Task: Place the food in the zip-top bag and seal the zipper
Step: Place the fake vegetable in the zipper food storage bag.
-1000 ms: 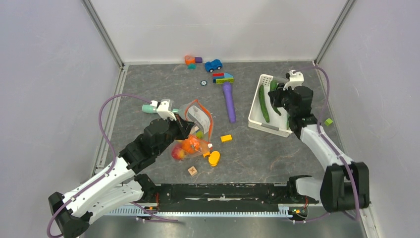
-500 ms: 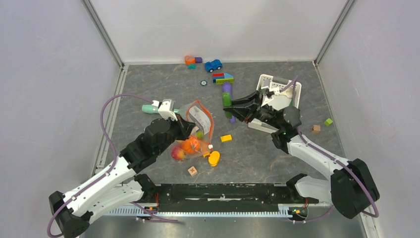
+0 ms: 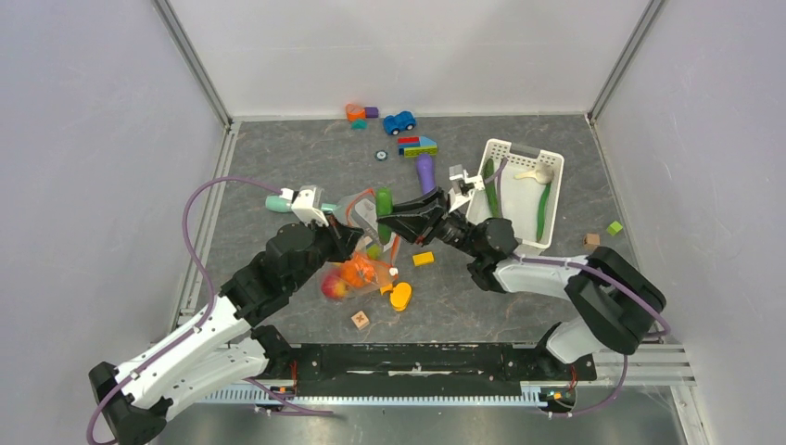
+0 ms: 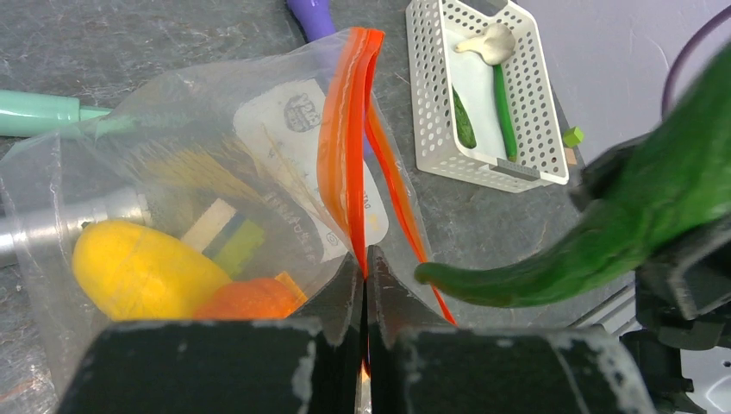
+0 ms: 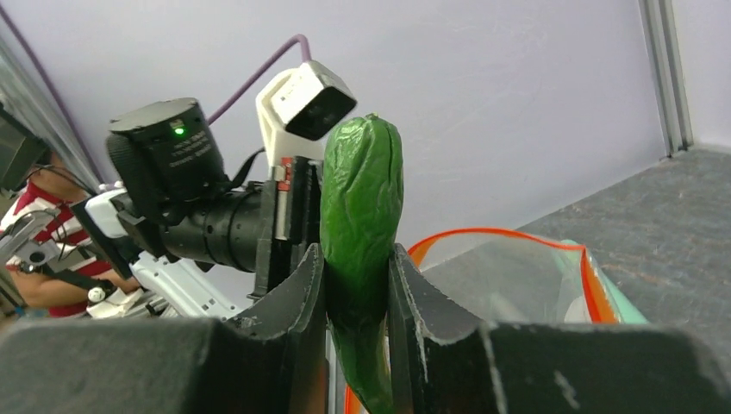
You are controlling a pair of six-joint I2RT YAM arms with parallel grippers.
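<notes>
grey marbled tabletop (image 3: 297, 158). on it: white slotted basket (image 3: 553, 206) at right; blue toy car (image 3: 399, 121) and coloured blocks (image 3: 360, 113) at far edge; purple toy tool (image 3: 425, 170); orange block (image 3: 424, 259); wooden cube (image 3: 360, 320); green cube (image 3: 614, 227); zip-top bag (image 3: 350, 276) left of centre.

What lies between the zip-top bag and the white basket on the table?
The right end effector, shut on a green cucumber, lies there, close to the zip-top bag and farther from the white basket. The top view shows this.
</notes>
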